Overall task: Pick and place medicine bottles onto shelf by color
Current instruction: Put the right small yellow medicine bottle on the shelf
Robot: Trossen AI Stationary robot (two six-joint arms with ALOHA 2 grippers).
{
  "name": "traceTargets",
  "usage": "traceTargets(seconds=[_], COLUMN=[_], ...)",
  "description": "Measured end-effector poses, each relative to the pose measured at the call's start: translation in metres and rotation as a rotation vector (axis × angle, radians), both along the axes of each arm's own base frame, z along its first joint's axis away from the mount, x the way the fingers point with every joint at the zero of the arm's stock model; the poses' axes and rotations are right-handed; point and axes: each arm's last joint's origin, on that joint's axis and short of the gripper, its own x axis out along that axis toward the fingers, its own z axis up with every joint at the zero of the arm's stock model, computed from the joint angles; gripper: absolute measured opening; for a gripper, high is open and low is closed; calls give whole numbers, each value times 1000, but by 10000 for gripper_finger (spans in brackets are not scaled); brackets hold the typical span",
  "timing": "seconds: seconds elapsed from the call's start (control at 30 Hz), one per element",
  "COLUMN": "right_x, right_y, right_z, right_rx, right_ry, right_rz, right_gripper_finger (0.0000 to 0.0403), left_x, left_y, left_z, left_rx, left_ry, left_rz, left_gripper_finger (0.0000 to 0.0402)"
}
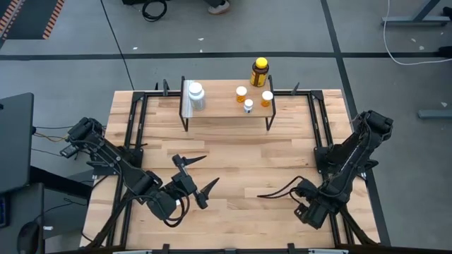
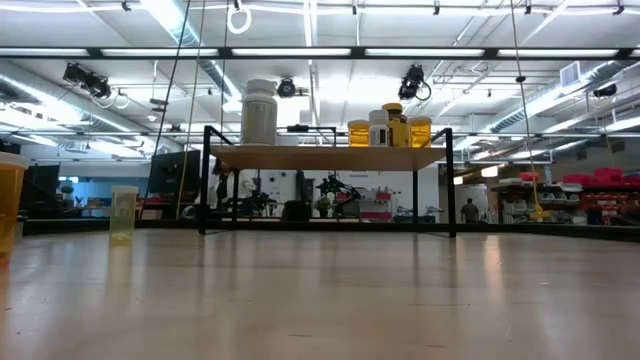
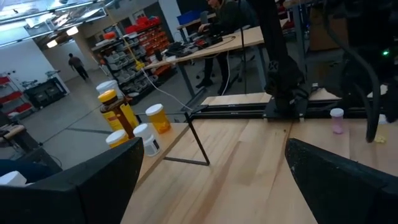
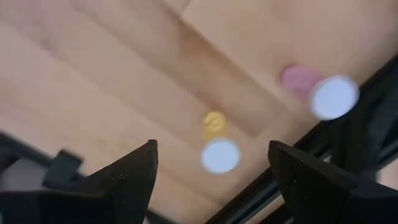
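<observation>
The shelf (image 1: pixel 226 113) stands at the table's far edge. On it are a large white bottle (image 1: pixel 195 95), two small orange bottles (image 1: pixel 241 92) (image 1: pixel 267 98), a small white one (image 1: pixel 248 106) and a dark amber bottle with a yellow cap (image 1: pixel 260 72). My left gripper (image 1: pixel 196 175) hovers open and level at the near left, pointing across the table to the right, past the shelf. My right gripper (image 4: pixel 214 180) is open and points down at the near right. Below it stand an orange white-capped bottle (image 4: pixel 219 149) and a pinkish white-capped bottle (image 4: pixel 329 93), both on the table.
A black frame (image 1: pixel 321 134) runs along the table's sides, close to the two bottles under my right gripper. In the low view a pale yellow bottle (image 2: pixel 123 212) and an orange one (image 2: pixel 8 200) stand at the left. Bare wood lies between the grippers and the shelf.
</observation>
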Motion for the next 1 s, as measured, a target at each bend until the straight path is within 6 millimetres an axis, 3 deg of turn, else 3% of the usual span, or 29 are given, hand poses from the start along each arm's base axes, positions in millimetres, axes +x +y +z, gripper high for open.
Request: traceTargets(seconds=[0.37, 0.67, 1.0], right_x=[-12, -10, -9], right_y=[15, 26, 27], right_z=[-2, -23, -26], right_rx=[-4, -49, -55], right_ry=[-57, 11, 15], right_rz=[-83, -55, -44], right_gripper_finger=[309, 309, 306], left_x=[0, 2, 2], left_y=[0, 2, 3], left_z=[0, 0, 0], left_rx=[1, 1, 2], left_ry=[1, 1, 1], left_rz=[0, 9, 11], left_gripper_finger=[400, 400, 400])
